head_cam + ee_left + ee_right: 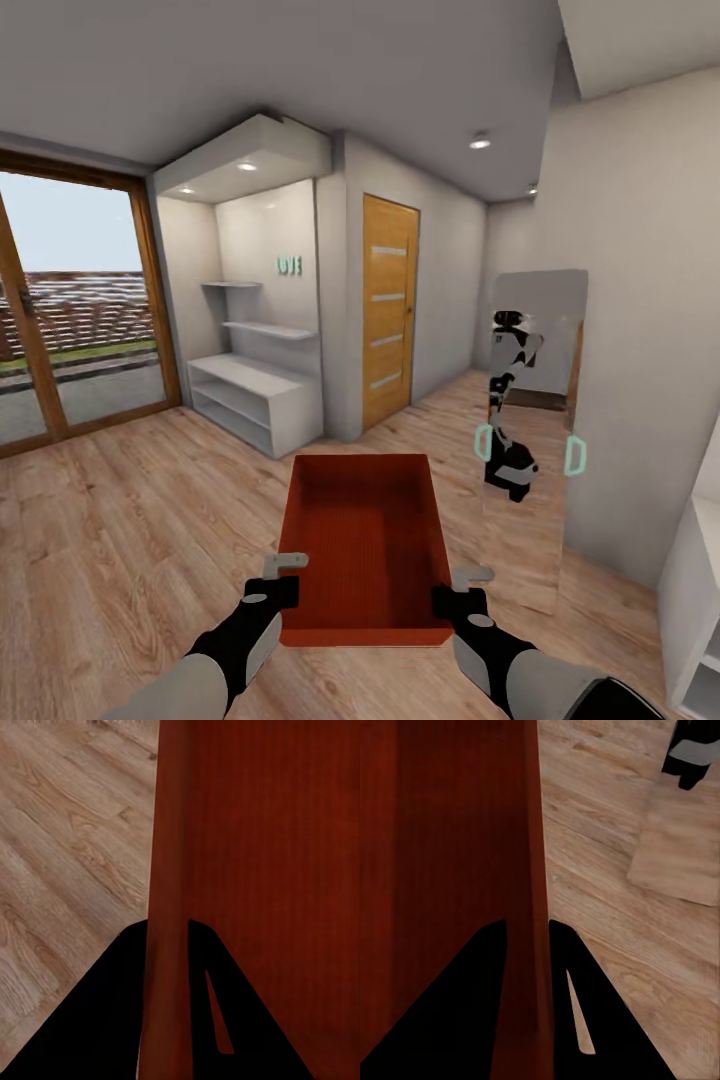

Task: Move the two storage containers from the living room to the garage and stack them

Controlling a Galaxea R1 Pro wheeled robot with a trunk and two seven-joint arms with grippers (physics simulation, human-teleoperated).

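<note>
One orange-red storage container (365, 540) hangs level in front of me above the light wood-plank floor (130, 520) of the living room, its open top up and its ribbed bottom bare. My left gripper (285, 592) is shut on its left wall near the close corner, and my right gripper (452, 600) is shut on its right wall. The left wrist view has the wall (169, 870) pinched between the dark fingers (112, 1005). The right wrist view has the other wall (521, 855) held the same way. The second container and the garage are out of view.
A light wooden door (390, 310) with four glass slits stands closed straight ahead. White shelves (255, 395) fill the alcove to its left, with glass garden doors (70, 310) further left. A tall mirror (530, 440) leans on the right wall. White furniture (700, 610) is at the right edge.
</note>
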